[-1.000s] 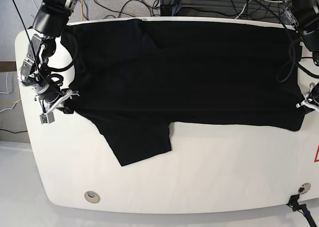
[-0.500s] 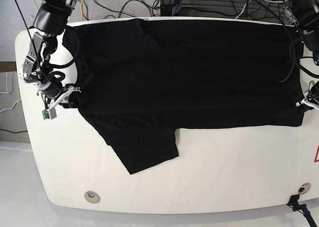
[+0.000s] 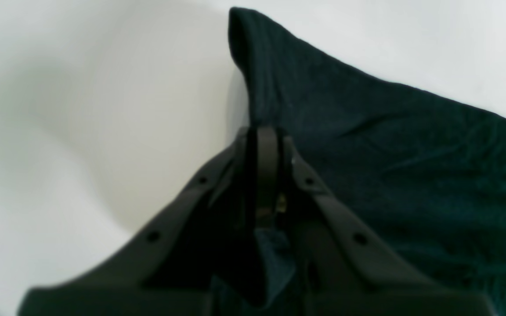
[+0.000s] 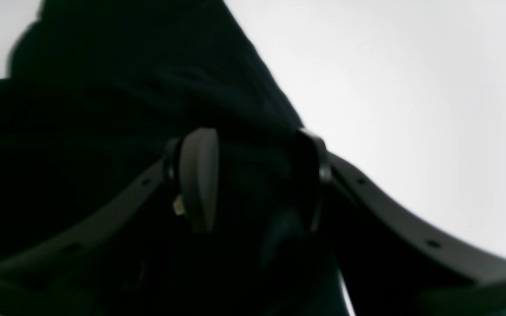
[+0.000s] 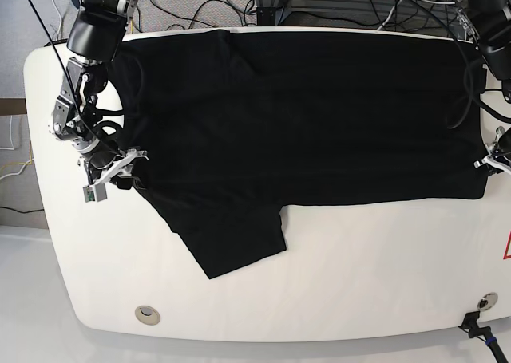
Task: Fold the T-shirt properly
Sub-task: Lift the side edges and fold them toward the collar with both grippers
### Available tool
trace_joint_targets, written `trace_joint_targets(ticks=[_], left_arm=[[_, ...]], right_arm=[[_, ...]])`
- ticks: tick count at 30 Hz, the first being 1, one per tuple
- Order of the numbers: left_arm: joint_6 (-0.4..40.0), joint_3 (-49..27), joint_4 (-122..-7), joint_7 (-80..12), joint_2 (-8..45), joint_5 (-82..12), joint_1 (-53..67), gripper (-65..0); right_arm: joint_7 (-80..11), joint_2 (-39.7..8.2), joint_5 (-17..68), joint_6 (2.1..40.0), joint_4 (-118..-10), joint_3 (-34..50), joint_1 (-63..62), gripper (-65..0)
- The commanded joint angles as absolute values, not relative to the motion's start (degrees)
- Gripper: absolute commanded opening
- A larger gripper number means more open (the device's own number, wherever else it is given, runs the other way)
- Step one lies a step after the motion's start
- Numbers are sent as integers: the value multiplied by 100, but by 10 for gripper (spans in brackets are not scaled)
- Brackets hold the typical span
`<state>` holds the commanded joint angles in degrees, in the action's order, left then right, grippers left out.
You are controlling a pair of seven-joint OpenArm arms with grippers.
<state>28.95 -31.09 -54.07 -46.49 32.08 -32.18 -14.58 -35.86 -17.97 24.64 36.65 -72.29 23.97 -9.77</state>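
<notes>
One T-shirt (image 5: 303, 108) lies spread, plain black side up, across the far half of the white counter (image 5: 319, 283), one sleeve (image 5: 231, 239) pointing toward the counter's near edge. No print shows. It looks light, limp and easily wrinkled, so it should drape and slide on the smooth counter rather than hold a shape; hems and corners look like the sensible places to pinch, with both ends carried together so the cloth stays taut.

There are two end effectors. The left end effector (image 3: 264, 145) is clenched on the T-shirt's hem corner at the shirt's right end in the base view. The right end effector (image 4: 248, 175), at the opposite end beside the sleeve, has its jaws apart with dark cloth between them; whether they grip it, I cannot tell.
</notes>
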Motion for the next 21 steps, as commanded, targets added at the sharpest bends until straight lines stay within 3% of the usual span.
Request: trace_joint_targets(ticks=[13, 21], left_arm=[[2937, -3182, -5399, -4646, 3166, -3247, -1506, -650], [2938, -3166, -5357, -4614, 3184, -3240, -1512, -650]], right_arm=[[-3362, -1783, 2281, 3676, -4604, 1504, -2704, -339], [-3453, -1742, 2241, 3688, -4372, 1493, -2825, -345]])
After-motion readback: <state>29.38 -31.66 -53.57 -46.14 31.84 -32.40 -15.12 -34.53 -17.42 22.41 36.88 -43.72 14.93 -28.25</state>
